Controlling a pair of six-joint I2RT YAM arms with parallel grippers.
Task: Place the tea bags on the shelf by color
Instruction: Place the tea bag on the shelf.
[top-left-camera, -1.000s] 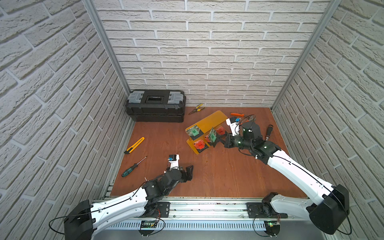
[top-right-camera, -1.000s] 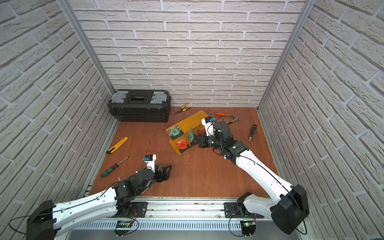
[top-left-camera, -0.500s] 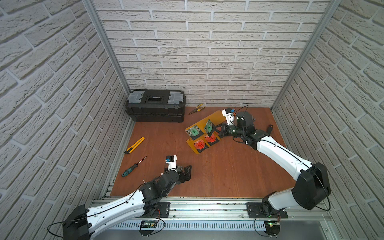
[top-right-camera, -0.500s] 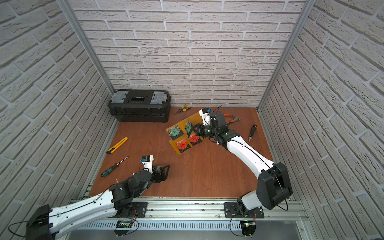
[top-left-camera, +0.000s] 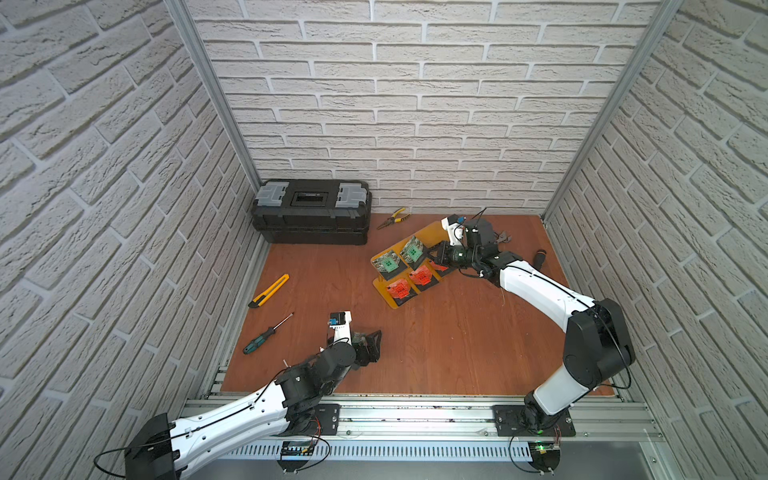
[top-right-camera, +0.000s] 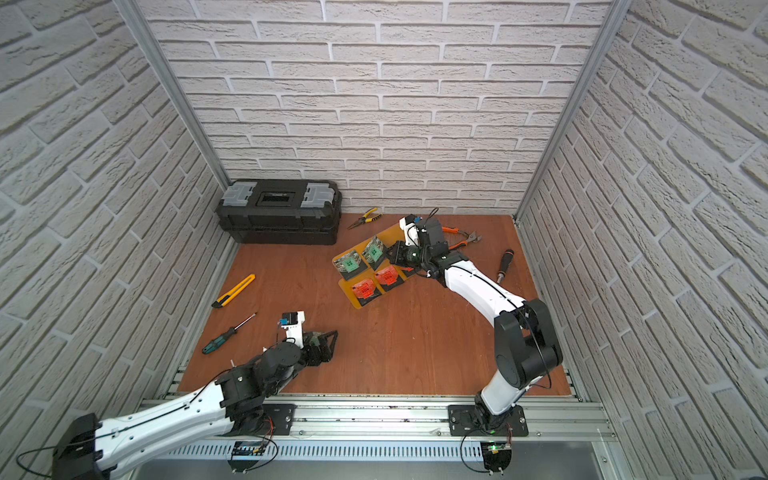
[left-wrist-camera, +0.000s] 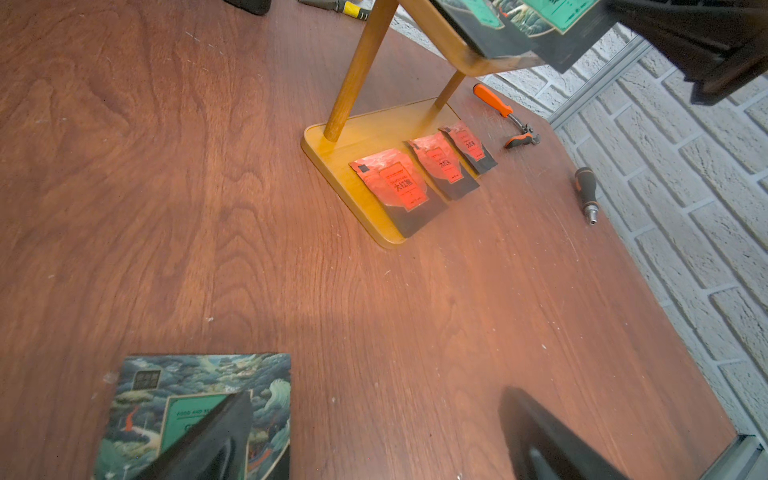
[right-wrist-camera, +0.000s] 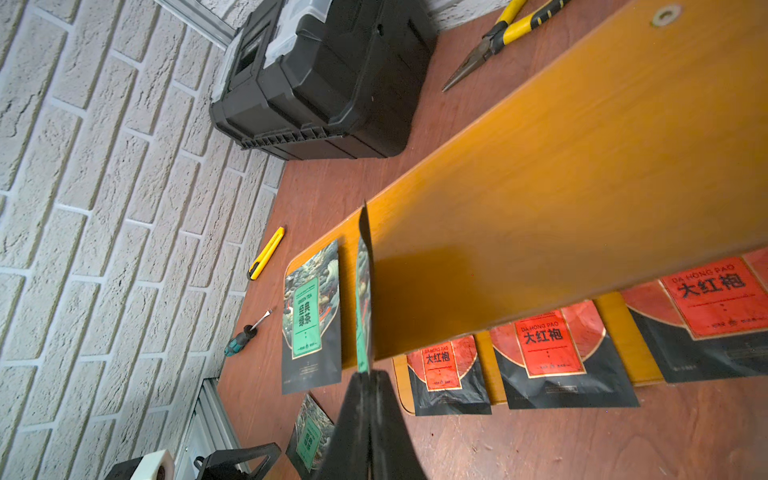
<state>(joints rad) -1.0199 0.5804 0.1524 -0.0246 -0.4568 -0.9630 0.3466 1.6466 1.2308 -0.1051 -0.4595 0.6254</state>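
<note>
Nearest the front rail, well in front of the shelf (top-left-camera: 430, 235), the left end effector (top-left-camera: 371, 345) hangs spread wide over the loose green tea bag (left-wrist-camera: 195, 390), which lies flat on the tabletop (left-wrist-camera: 374, 291). On the shelf's lower tier, three orange-red tea bags (left-wrist-camera: 442, 166) sit in a row. The right end effector (right-wrist-camera: 368, 378), a second ago higher at the shelf's front, now reaches over the upper tier, clamped on the held green tea bag (right-wrist-camera: 363, 299), which stands on edge beside the flat green tea bag (right-wrist-camera: 311, 316). Sorting looks nearly done, with one release and one pickup remaining. Left of the shelf, toward the back, stands a black toolbox (top-left-camera: 311, 212).
</note>
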